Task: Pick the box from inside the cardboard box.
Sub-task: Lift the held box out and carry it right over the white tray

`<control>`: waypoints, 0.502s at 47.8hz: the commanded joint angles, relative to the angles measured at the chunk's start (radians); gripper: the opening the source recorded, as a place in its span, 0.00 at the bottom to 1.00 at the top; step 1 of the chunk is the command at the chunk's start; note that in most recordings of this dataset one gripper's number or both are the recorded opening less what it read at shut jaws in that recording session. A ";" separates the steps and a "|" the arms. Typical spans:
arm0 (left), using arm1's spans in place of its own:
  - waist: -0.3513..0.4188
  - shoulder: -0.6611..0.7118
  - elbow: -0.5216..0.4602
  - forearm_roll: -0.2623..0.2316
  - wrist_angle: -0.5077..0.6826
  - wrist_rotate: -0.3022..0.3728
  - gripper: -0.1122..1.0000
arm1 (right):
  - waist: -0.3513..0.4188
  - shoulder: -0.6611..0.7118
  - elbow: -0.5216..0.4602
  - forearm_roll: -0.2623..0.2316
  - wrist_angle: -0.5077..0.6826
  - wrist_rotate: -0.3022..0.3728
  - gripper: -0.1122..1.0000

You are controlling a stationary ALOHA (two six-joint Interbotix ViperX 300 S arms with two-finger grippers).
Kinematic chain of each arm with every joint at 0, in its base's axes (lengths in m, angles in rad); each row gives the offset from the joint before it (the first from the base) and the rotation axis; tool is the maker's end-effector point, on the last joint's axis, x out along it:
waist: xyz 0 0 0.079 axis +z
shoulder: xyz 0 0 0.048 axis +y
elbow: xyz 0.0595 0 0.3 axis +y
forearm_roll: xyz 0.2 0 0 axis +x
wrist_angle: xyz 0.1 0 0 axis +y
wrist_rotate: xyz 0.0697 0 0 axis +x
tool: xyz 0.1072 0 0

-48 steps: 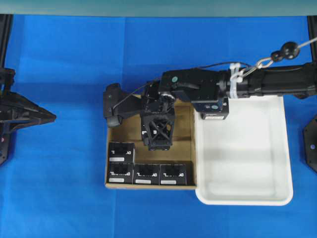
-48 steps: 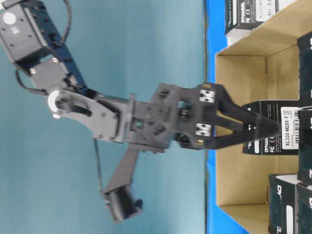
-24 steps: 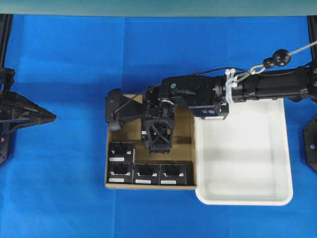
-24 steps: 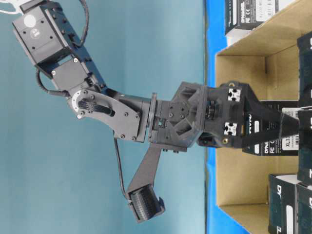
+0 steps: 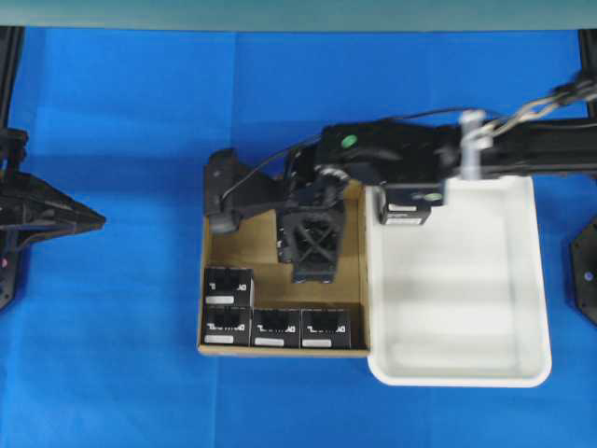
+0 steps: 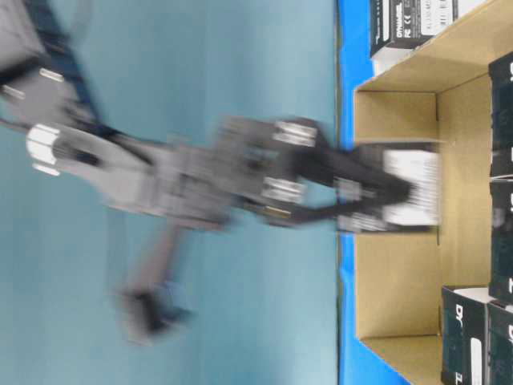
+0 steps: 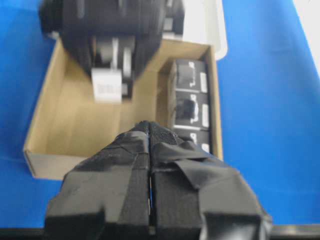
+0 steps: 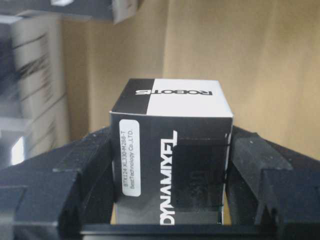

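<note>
Right gripper [image 8: 170,200] reaches in from the right side of the overhead view, pointing down into the cardboard box [image 5: 235,250]. Its jaws are clamped on the box [image 8: 172,150], one finger [image 8: 55,185] pressed to each side; the wrist view shows the black carton with white lettering and a label strip squeezed between them. In the table-level view the box [image 6: 405,188] sits between the fingers above the brown floor, near the carton's rear wall, though the arm is badly motion-blurred there.

Other black boxes in the carton: one at the left wall [image 5: 229,285], three in a row along the near wall [image 5: 277,327]. More of them show at the edge of the table-level view.

White tray [image 5: 522,308] butts against the carton's right wall; a black box stands in its far left corner, the rest is bare white.

Left gripper [image 7: 150,165] is parked well off to the left over the blue table [image 5: 112,373], jaws pressed together, taped pads meeting along a thin seam.
</note>
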 commanded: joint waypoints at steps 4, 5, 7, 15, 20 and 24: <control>0.002 0.009 -0.021 0.002 -0.018 -0.008 0.04 | -0.057 -0.135 -0.008 0.002 0.078 0.002 0.65; 0.002 0.009 -0.021 0.002 -0.020 -0.008 0.04 | -0.064 -0.150 -0.008 0.002 0.087 0.000 0.65; 0.003 0.009 -0.021 0.002 -0.018 -0.008 0.04 | -0.080 -0.181 -0.006 0.000 0.106 -0.002 0.65; 0.003 0.011 -0.021 0.002 -0.020 -0.008 0.04 | -0.150 -0.275 0.005 -0.003 0.178 -0.025 0.65; 0.003 0.011 -0.021 0.002 -0.020 -0.008 0.04 | -0.186 -0.308 0.029 -0.008 0.233 -0.043 0.65; 0.003 0.011 -0.021 0.002 -0.020 -0.009 0.04 | -0.198 -0.328 0.052 -0.008 0.258 -0.054 0.65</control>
